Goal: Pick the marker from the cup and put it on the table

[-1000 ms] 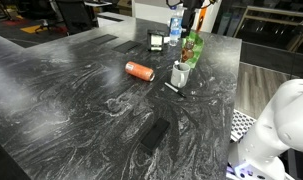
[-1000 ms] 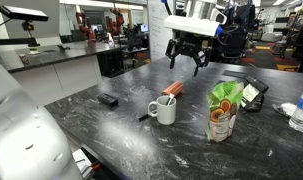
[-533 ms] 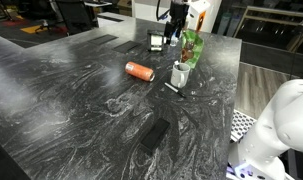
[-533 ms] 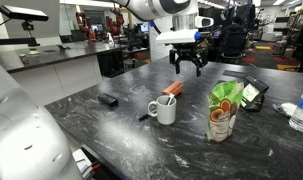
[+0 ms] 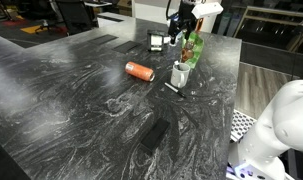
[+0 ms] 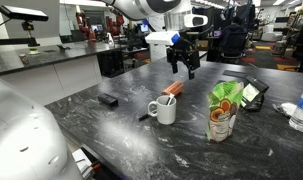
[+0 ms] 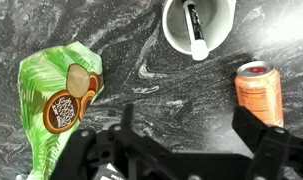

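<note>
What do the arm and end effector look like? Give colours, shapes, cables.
The arm has smooth, rounded white shells. The end effector is black: a blocky body under a pale wrist plate, with two jointed, linkage-style fingers. A black cable loops near the wrist; no readable markings show.

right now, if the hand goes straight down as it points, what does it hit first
Likely bare table, between the green bag and the orange can, not the cup; depth is unclear.

Room above cup (image 7: 223, 22) open; green bag (image 7: 56, 105), orange can (image 7: 261, 92) nearby w/ gaps; table (image 7: 171, 100) btwn free.
</note>
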### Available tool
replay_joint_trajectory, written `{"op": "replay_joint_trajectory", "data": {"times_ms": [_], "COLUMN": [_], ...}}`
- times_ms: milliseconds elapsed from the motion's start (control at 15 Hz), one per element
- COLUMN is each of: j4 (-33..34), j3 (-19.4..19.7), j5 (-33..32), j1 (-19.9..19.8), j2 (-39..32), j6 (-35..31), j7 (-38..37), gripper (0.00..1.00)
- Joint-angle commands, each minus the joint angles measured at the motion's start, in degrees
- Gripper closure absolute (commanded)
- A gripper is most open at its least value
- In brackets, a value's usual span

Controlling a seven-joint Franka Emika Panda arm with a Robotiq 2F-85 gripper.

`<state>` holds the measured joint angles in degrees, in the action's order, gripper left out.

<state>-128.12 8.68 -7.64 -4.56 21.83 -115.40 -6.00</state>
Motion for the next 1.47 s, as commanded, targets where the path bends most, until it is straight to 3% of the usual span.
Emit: {"op": "replay_joint_trajectory", "data": {"times_ms": [0,467,1400], "j4": [-2.29,-4.55,-4.73], "j3": [-0.33,-0.51,-1.49], "j5": [3.35,7.36,5.30], "j1": [-1.04,-1.14,-0.99], "j2": [1.12,-1.10,-5.92], "j6": [2.19,3.22,1.95], "j7": [1.46,1.59,2.64], "gripper": [0.00,0.00,0.00]}}
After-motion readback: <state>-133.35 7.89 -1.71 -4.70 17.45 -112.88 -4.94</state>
